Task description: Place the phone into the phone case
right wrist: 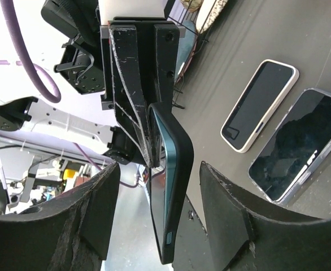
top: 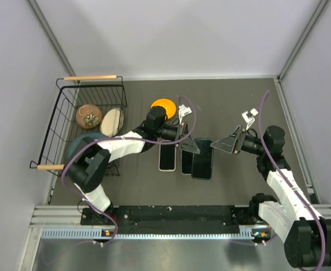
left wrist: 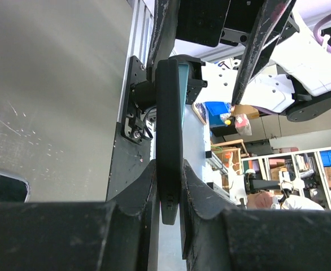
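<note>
My left gripper is shut on a teal-edged phone in a dark shell, held flat above the table. In the right wrist view that same teal-edged phone hangs between the fingers of my right gripper, which stands open and touches neither side. The two grippers face each other over the table, left gripper and right gripper. The phone lies face up on the table, glossy black screen up. A clear pale rim runs around it, which looks like the phone case.
A white-rimmed phone lies face up to the left of the black one. An orange disc sits behind my left arm. A black wire basket with round objects stands at the far left. Grey walls close in the table on both sides.
</note>
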`<state>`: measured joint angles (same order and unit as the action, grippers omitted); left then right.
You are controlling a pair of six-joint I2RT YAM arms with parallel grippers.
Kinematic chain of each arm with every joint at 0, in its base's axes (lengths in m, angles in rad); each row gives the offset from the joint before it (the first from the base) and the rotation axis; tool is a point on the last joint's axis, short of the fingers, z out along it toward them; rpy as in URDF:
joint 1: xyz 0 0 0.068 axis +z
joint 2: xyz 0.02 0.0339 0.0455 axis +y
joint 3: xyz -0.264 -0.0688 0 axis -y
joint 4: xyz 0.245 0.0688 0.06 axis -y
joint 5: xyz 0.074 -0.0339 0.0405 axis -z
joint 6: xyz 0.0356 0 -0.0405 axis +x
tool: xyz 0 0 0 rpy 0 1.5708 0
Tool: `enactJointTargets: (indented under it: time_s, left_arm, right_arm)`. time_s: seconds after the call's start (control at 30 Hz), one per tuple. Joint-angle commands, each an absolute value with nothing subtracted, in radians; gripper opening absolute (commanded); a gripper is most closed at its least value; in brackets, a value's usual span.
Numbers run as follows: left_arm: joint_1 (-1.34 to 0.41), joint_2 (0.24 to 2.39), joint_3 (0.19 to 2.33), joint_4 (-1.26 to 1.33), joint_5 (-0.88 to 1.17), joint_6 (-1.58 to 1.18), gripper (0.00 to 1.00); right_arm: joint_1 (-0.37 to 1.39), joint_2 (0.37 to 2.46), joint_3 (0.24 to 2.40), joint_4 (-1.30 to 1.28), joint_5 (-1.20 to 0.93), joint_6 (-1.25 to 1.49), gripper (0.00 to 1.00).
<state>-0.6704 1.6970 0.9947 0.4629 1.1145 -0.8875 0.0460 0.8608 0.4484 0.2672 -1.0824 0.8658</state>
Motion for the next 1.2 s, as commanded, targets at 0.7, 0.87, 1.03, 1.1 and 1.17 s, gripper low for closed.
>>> enactJointTargets:
  time_s: [0.7,0.87,1.03,1.1,1.17]
  left_arm:
    - [-0.684,1.715,1.207,-0.073,0.97,-0.6,0.0]
    - [-0.684,1.71,1.209,-0.088,0.96,-0.58,0.0]
    - [-0.681,1.669,1.169,0.023,0.991,-0.641,0.0]
    - [-0.681,1.654,1.158,0.044,0.985,-0.646,0.0]
    - [-0.68,1.626,1.14,0.069,0.985,-0.653,0.0]
  right_arm:
    - [0.218,0.897,0.69,-0.069,-0.838,0.494,0.0]
    - [0.221,0.902,0.684,-0.069,-0.824,0.5,0.01]
    - [0.221,0.905,0.647,-0.023,-0.888,0.546,0.4]
    - [0.221,0.897,0.605,0.036,-0.917,0.583,0.48]
    - [0.221,0.893,0.553,0.081,-0.933,0.623,0.58]
